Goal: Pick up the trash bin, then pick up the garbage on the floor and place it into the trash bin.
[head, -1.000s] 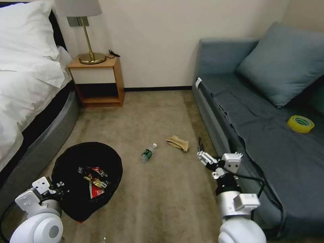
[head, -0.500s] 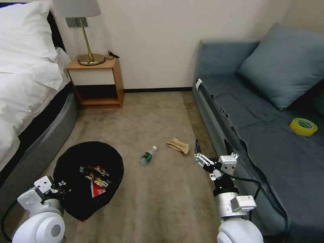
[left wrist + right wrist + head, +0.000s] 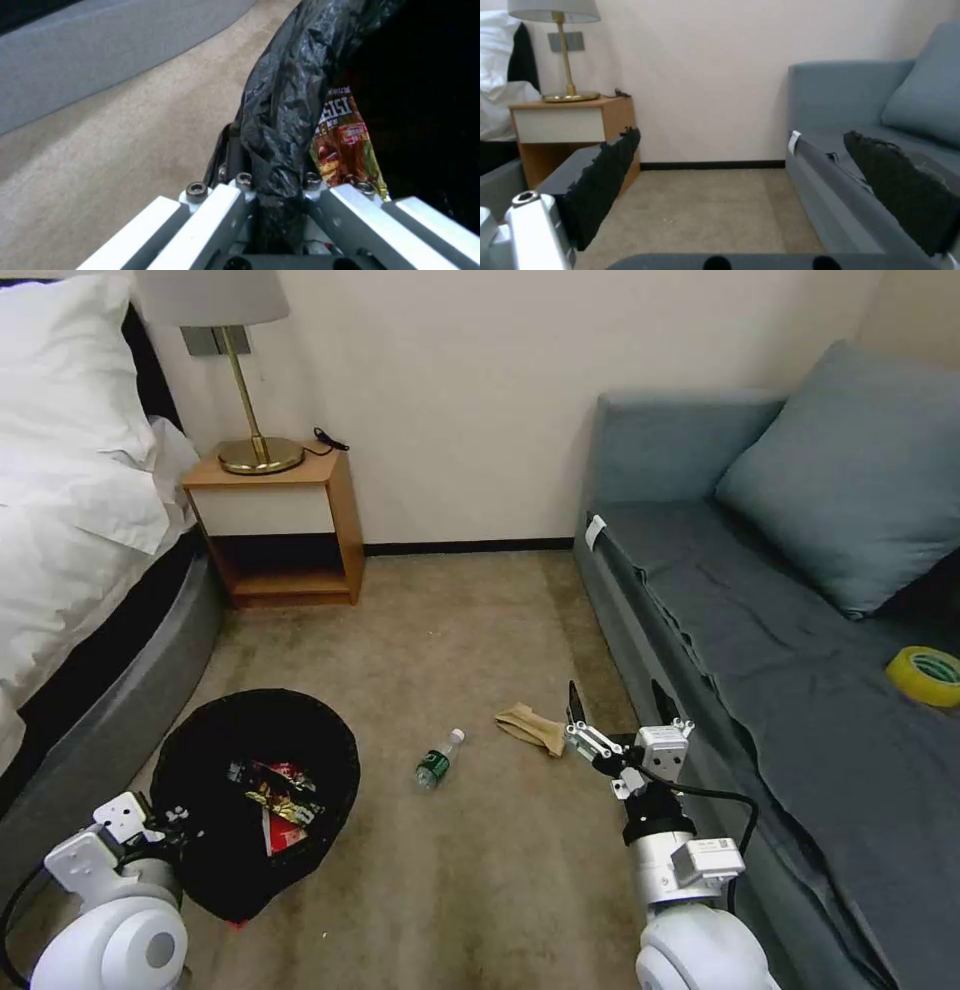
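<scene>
I count 1 trash bin (image 3: 200, 740), 2 wrappers inside it (image 3: 275, 795), 1 bottle (image 3: 438, 759) + 1 crumpled paper (image 3: 530, 728) on carpet, 1 tape roll (image 3: 925, 674), 1 lamp (image 3: 235, 370), 1 nightstand (image 3: 270, 525).

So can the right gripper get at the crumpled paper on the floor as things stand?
Not yet: the open right gripper is held high above the floor, pointing level ahead, and must come down to the crumpled paper.

My left gripper (image 3: 272, 195) is clamped on the crinkled black plastic liner (image 3: 285, 97) at the rim of the round black trash bin (image 3: 425, 112), its silver metal fingers (image 3: 210, 221) pinching either side. A gold-brown candy wrapper (image 3: 345, 146) lies just inside. Beige carpet (image 3: 120, 150) and a grey upholstered bed base (image 3: 100, 48) lie beyond
</scene>
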### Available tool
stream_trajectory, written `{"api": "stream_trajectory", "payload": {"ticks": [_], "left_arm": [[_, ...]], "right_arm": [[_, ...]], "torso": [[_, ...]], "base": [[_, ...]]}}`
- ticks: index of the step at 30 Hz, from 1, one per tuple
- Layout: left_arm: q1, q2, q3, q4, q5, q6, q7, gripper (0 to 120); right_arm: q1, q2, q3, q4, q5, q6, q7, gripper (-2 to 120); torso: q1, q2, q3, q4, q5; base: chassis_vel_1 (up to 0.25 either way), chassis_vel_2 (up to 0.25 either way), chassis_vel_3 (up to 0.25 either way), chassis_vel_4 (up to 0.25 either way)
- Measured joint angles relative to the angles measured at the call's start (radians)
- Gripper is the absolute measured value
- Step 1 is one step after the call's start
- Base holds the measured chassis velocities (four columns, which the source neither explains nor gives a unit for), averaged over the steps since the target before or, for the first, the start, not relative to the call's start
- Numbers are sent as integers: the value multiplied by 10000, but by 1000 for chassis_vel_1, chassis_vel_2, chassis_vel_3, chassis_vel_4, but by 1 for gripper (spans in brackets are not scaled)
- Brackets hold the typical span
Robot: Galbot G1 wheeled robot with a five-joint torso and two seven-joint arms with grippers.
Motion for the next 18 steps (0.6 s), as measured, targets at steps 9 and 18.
{"api": "stream_trajectory", "payload": {"ticks": [9, 18], "left_arm": [[21, -23, -70, -14, -41, -11, 0, 1], [83, -32, -165, -25, -61, -62, 62, 1]], "right_arm": [[49, -17, -98, -103, 4, -36, 1, 100], [104, -6, -230, -212, -35, -47, 1, 100]], "torso": [[0, 0, 0, 0, -1], [0, 0, 0, 0, -1]], "base": [[-133, 132, 125, -127], [-159, 145, 152, -147]]}}
